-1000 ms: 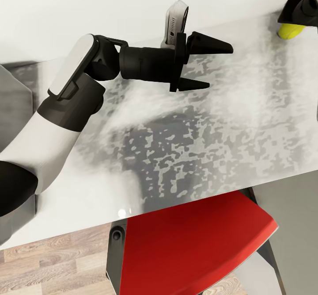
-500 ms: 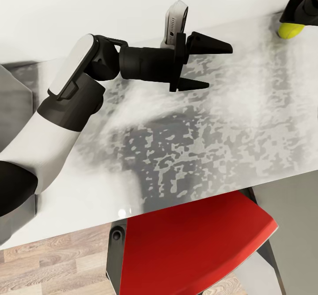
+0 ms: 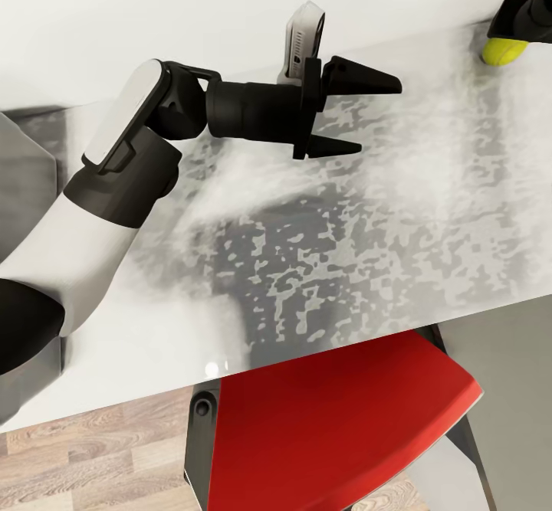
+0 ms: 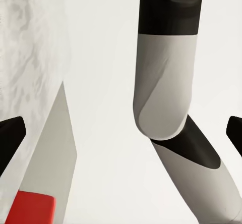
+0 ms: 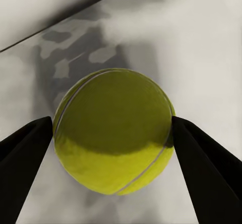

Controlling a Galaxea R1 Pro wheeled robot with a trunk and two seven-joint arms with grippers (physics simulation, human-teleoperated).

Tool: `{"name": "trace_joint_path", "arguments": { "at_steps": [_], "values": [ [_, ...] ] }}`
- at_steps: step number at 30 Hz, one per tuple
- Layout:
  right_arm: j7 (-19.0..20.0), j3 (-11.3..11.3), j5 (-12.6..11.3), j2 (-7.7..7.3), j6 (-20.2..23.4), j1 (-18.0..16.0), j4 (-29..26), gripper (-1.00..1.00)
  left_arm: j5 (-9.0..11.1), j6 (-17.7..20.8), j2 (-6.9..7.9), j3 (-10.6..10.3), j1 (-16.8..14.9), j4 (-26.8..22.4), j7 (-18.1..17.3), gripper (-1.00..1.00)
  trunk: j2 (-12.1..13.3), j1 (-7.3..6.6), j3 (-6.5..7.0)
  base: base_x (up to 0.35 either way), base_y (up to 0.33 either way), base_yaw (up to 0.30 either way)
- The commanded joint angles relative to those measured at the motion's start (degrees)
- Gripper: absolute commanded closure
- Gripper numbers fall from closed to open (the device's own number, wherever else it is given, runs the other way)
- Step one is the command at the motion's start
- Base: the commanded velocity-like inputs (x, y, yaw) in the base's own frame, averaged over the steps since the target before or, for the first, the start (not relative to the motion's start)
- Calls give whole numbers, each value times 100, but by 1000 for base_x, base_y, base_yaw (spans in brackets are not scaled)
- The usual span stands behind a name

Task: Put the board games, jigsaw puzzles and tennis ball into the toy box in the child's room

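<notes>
The right pincer (image 5: 113, 133) grips the tennis ball (image 5: 115, 130) at the worktop's (image 3: 399, 212) far right edge, a finger on each flank, ready for lifting toward the toy box. The left pincer (image 3: 360, 113) hovers open and empty, clear of the grasp.

head camera overlooks table (image 3: 429, 212), wrist cameras close

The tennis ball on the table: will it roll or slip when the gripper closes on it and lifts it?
The tennis ball is round on a smooth table, so a nudge would probably roll it. Its surface looks matte, so it likely grips well between the right gripper fingers flanking it.
</notes>
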Motion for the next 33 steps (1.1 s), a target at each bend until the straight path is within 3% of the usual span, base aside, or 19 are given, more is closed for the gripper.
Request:
{"name": "trace_joint_path", "arguments": {
  "at_steps": [1,18,29,33],
  "values": [
    [-44,44,-89,-7,11,-3,-1,100,61,-4,5,-8,-5,-2,51,-100,-8,4,-6,0,0,0],
    [-15,1,-136,-38,64,-3,-20,100,61,-4,13,-6,-9,7,50,-100,-8,4,96,0,0,0],
    [5,-32,-174,-47,432,-3,-51,100,65,-4,20,21,-5,-26,57,-100,-8,4,197,-84,0,0],
    [14,-38,-196,-48,510,-3,-290,100,61,-4,20,29,-5,-28,57,-100,-8,4,235,-151,0,0]
  ]
}}
